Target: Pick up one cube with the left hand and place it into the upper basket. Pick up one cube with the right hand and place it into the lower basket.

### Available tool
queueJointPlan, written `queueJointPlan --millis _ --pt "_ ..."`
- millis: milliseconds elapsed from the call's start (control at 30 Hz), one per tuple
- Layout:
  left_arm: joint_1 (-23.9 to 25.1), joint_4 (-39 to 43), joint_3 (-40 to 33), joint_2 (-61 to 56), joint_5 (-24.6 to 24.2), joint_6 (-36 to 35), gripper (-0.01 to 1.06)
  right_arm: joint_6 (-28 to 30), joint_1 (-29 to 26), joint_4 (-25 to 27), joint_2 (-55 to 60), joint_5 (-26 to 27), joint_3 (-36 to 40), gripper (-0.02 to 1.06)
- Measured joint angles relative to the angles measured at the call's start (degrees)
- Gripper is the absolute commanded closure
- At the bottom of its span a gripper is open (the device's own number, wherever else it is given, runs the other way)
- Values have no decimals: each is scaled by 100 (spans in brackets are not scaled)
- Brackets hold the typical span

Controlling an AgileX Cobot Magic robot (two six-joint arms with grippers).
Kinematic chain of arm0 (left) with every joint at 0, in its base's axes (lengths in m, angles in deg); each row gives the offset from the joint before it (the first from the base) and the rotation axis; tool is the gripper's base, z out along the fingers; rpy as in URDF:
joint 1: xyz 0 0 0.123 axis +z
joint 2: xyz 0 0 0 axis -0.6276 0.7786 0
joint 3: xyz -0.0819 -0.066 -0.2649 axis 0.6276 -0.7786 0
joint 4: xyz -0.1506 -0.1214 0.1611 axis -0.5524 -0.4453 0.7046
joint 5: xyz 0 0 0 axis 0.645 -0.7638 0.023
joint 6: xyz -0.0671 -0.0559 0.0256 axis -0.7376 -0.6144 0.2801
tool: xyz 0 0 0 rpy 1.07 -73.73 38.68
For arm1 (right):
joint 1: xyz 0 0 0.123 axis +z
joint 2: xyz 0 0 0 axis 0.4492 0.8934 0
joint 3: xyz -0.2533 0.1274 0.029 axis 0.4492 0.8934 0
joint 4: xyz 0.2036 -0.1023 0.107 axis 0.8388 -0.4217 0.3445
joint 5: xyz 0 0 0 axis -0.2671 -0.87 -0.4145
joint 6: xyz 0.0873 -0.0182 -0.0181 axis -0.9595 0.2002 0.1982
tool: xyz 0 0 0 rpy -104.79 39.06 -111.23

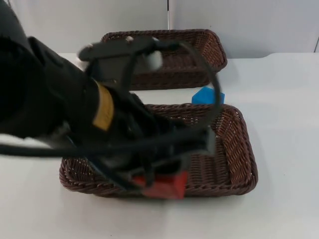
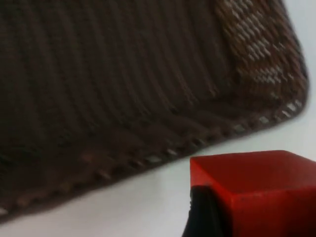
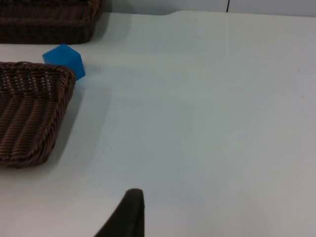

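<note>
So far neither basket shows a cube: the left gripper (image 1: pixel 162 185) grips the red cube (image 1: pixel 167 185) by the lower basket (image 1: pixel 239 149), the blue cube (image 1: pixel 208 95) waits between the baskets, and the right gripper's jaw state cannot be told.

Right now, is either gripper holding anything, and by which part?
Yes: the left gripper holds the red cube, a fingertip against its side. The right gripper waits over the white table.

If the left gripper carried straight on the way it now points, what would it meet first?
Most likely the near rim of the lower basket, or the table just outside it. The gripper already holds the red cube; depth is hard to judge.
</note>
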Motion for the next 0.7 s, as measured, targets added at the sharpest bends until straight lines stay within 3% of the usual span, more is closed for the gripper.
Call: queueJointPlan --millis 333,700 --pt "1018 -108 94 0 243 695 105 0 0 0 0 0 0 -1" --pt "1776 -261 1259 229 210 1871 105 0 0 0 0 0 0 -1"
